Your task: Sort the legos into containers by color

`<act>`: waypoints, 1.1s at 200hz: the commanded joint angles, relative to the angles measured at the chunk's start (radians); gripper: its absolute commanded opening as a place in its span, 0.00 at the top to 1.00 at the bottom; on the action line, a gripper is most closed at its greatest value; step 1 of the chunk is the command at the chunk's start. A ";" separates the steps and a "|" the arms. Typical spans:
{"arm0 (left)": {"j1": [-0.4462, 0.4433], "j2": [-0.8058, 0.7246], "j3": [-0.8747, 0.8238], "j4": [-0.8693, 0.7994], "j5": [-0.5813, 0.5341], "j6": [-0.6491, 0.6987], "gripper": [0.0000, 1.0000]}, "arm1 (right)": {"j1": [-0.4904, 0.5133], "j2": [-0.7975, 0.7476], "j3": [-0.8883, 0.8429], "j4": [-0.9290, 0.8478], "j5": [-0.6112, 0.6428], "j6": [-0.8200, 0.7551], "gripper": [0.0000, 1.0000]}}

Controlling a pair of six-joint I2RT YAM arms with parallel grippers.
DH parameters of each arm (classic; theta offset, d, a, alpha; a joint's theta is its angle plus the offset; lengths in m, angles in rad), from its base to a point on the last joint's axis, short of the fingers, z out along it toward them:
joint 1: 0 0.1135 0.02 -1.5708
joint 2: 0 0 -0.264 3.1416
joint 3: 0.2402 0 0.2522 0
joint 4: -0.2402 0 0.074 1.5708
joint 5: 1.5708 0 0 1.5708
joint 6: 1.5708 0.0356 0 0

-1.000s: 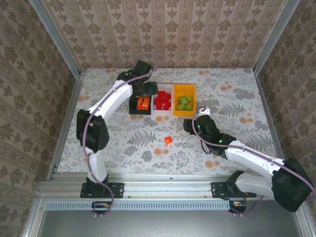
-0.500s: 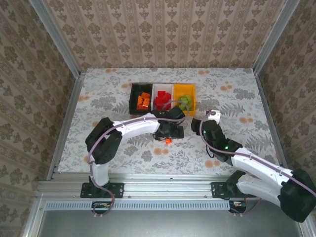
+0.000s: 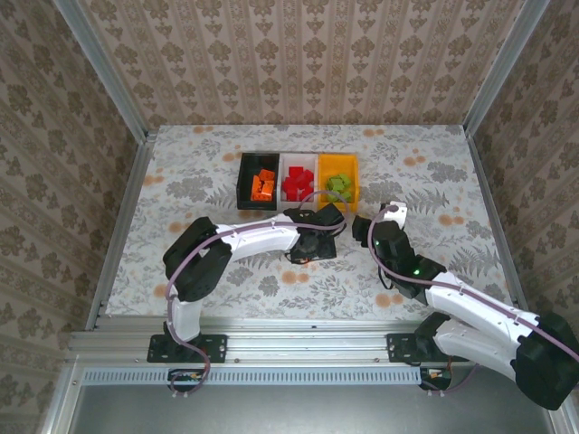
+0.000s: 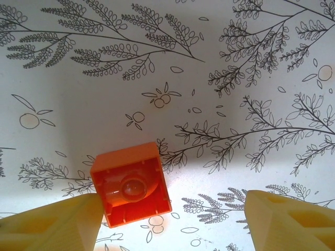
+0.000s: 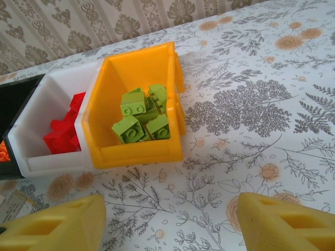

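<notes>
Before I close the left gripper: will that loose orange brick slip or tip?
The orange brick looks like rigid, light plastic, so it should not deform. Its glossy walls may slip. It sits off-centre by one finger, so closing will likely slide it first.

No writing, number or brand is legible. The surface (image 4: 251, 78) ahead of the fingers (image 4: 47, 225) bears a drawn leaf pattern, not letters.
</notes>
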 commanded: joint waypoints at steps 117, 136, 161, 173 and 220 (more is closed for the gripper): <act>0.000 -0.025 0.003 -0.051 -0.039 0.049 0.28 | -0.006 0.034 -0.008 0.042 -0.020 0.008 0.32; 0.001 -0.020 -0.010 -0.052 -0.034 0.041 0.28 | -0.006 0.035 -0.007 0.041 -0.022 0.007 0.32; 0.002 -0.021 -0.029 -0.050 -0.045 0.039 0.29 | -0.006 0.038 -0.005 0.041 -0.029 0.005 0.32; 0.006 -0.016 -0.032 -0.055 -0.057 0.045 0.30 | -0.006 0.039 -0.003 0.040 -0.033 0.005 0.32; 0.042 0.024 -0.027 -0.037 -0.069 0.081 0.42 | -0.006 0.039 -0.002 0.041 -0.040 0.004 0.32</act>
